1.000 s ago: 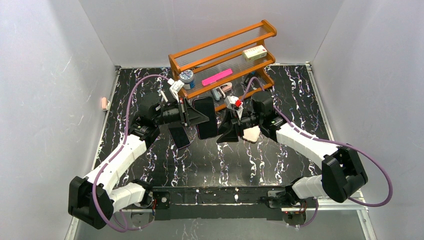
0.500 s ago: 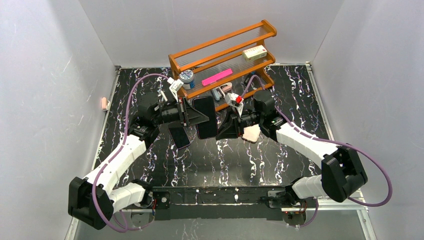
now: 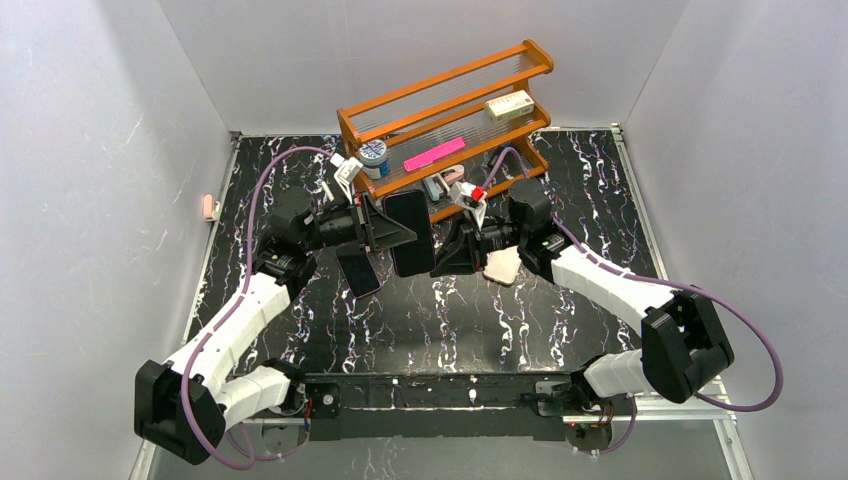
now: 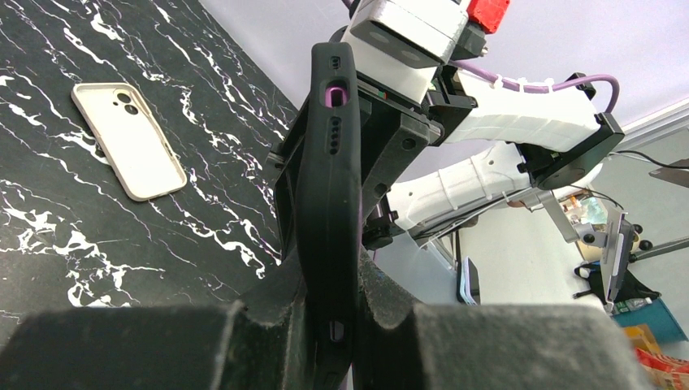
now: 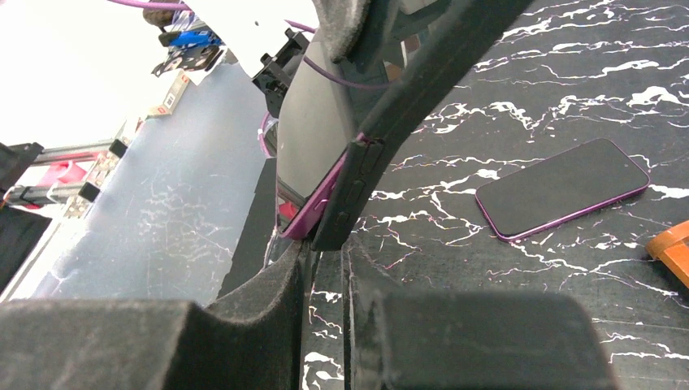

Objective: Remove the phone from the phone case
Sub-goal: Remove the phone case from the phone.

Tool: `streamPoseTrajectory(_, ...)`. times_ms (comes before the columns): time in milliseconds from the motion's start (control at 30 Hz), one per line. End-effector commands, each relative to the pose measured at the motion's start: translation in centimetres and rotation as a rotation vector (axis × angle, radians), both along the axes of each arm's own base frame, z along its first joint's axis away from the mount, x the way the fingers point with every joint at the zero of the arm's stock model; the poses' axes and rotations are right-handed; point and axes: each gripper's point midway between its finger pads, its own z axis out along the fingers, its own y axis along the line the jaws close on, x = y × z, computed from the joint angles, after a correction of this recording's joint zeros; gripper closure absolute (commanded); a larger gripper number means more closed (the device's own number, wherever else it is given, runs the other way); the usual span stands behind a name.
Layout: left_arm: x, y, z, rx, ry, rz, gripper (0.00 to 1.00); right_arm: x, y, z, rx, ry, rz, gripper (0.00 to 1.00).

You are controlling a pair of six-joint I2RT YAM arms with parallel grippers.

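Observation:
A phone in a black case (image 3: 410, 232) is held upright above the table between both arms. My left gripper (image 3: 398, 230) is shut on it; in the left wrist view the black case (image 4: 329, 162) stands edge-on between my fingers (image 4: 329, 284). My right gripper (image 3: 447, 262) is at the case's lower right corner. In the right wrist view its jaws (image 5: 327, 244) stand almost closed on the case's corner (image 5: 351, 195). There the purple edge of the phone (image 5: 318, 203) shows lifted out of the case.
A second purple phone (image 3: 357, 271) lies screen-up on the table, also in the right wrist view (image 5: 561, 188). An empty beige case (image 3: 503, 266) lies under the right arm. An orange rack (image 3: 450, 110) with small items stands behind.
My right wrist has shifted slightly up and left against the case. The left gripper still holds the cased phone in about the same place.

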Motion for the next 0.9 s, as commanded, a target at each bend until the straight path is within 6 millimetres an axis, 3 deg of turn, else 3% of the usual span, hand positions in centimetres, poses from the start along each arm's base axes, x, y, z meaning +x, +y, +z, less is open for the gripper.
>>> streamPoseTrajectory(0, -2.4, -0.4, 2.7, -0.060, -0.063, -0.078, 1.00, 2.8, 1.2, 1.2, 0.041, -0.040, -0.148, 0.78)
streamPoseTrajectory(267, -2.8, -0.4, 1.9, -0.072, -0.017, -0.080, 1.00, 5.2, 1.4, 2.1, 0.101, 0.030, -0.307, 0.78)
streamPoseTrajectory(633, -2.1, -0.4, -1.0, -0.053, 0.068, -0.039, 1.00, 3.9, 1.0, 3.7, 0.176, 0.133, -0.276, 0.65)
streamPoseTrajectory(867, -1.4, -0.4, -2.5, -0.037, 0.103, -0.006, 1.00, 3.6, 0.6, 4.6, 0.221, 0.175, -0.283, 0.63)
